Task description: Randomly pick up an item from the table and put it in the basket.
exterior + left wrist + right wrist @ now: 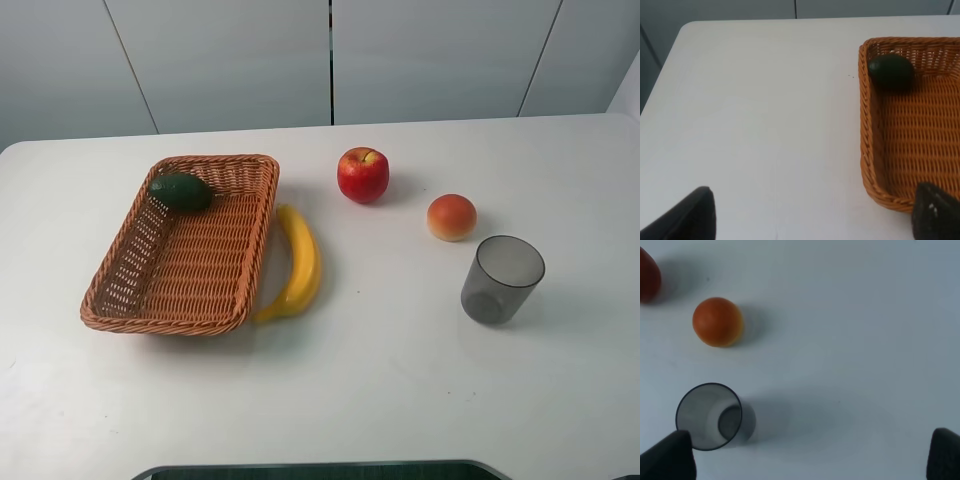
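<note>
The avocado point(181, 191) lies dark skin up in the far corner of the orange-brown wicker basket point(130, 300) on the left of the white table point(400, 380). It also shows in the left wrist view point(891, 71), inside the basket point(867, 150). Neither arm shows in the high view. My left gripper point(815, 220) is open and empty, its dark fingertips point(690, 217) wide apart near the basket's near corner. My right gripper point(810, 460) is open and empty, its fingertips point(667, 457) wide apart beside the cup.
A yellow banana point(298, 265) lies against the basket's right side. A red apple point(363, 174), an orange-pink peach point(451, 217) and a grey translucent cup point(500, 279) stand to the right. The right wrist view shows the peach point(717, 321), the cup point(710, 416) and the apple's edge point(647, 280).
</note>
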`<state>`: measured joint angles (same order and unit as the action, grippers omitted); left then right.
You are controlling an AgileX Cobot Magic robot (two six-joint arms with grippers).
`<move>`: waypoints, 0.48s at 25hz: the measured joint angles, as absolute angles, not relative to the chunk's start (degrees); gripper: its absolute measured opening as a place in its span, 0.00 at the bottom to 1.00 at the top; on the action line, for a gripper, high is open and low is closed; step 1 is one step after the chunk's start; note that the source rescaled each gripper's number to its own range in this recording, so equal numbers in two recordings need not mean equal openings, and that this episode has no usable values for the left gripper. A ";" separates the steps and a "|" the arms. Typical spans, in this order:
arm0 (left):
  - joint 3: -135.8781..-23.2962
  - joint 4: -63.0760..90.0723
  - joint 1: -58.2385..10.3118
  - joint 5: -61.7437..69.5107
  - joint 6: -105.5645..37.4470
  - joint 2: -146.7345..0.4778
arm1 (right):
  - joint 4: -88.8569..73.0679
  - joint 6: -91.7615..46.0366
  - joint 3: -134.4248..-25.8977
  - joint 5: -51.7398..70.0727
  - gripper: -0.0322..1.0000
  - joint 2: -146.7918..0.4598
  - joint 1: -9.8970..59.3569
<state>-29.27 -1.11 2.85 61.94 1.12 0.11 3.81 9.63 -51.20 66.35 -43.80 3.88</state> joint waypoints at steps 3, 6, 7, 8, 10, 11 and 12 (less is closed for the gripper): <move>-29.27 -1.11 2.85 61.94 1.12 0.11 | 3.81 9.12 -48.74 66.43 1.00 -37.32 3.88; -29.27 -1.11 2.85 61.94 1.12 0.11 | 3.81 8.14 -46.70 66.43 1.00 -31.18 3.88; -29.27 -1.11 2.85 61.94 1.12 0.11 | 3.70 7.83 -45.90 66.43 1.00 -29.01 3.88; -29.27 -1.11 2.85 61.94 1.12 0.11 | 3.45 7.52 -45.17 66.33 1.00 -26.75 3.88; -29.27 -1.11 2.85 61.94 1.23 0.11 | 2.62 6.96 -42.92 65.37 1.00 -22.49 3.88; -29.27 -1.11 2.85 61.94 1.23 0.11 | 2.11 6.68 -41.76 64.97 1.00 -20.03 3.88; -29.27 -1.11 2.85 61.94 1.34 0.11 | 1.96 6.55 -40.31 64.56 1.00 -17.98 3.88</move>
<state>-29.27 -1.11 2.85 61.94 1.34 0.11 1.96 6.55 -40.31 64.56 -17.98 3.88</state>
